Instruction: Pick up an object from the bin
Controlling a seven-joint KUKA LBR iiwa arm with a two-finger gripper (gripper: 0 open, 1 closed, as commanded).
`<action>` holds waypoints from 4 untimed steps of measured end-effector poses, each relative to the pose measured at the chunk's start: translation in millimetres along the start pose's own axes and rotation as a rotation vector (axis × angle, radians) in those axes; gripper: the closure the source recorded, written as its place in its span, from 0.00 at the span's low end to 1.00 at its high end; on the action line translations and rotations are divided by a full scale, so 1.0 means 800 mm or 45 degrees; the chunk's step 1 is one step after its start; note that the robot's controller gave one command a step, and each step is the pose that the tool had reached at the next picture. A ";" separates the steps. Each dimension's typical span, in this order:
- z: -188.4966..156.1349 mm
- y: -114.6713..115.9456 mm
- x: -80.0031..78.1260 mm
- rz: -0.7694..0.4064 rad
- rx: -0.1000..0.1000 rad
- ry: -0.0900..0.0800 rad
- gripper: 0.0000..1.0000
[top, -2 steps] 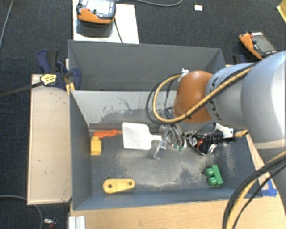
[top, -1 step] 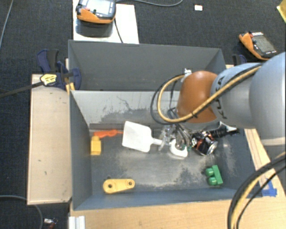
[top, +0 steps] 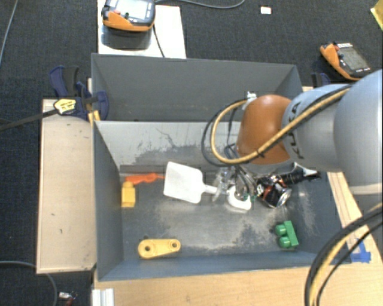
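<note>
Camera view: the gripper (top: 234, 192) stands low in the bin (top: 179, 89), at the handle end of a white spatula-shaped scoop (top: 182, 182) lying mid-bin.
I cannot tell whether it is open or closed; a white round piece (top: 239, 204) seems to lie just beneath it.

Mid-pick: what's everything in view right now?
Bin: one, grey, centre.
Scoop: one, white, bin middle.
Strip: one, orange, left of scoop.
Block: one, yellow, left side.
Flat link: one, yellow, front left.
Brick: one, green, front right.
Tangled piece: one, black-red, right of middle.
Round piece: one, white, beside scoop's handle.
Handsets: two, orange-black, outside bin, far side.
Arm: one, grey with orange cover, over round piece.
</note>
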State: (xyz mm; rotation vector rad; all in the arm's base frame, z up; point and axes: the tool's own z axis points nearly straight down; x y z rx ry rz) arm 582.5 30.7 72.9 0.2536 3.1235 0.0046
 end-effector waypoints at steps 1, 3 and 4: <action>-0.011 0.000 0.001 0.001 0.000 0.003 1.00; -0.069 0.000 0.000 0.002 -0.002 -0.003 1.00; -0.101 -0.001 0.001 0.001 0.000 0.006 1.00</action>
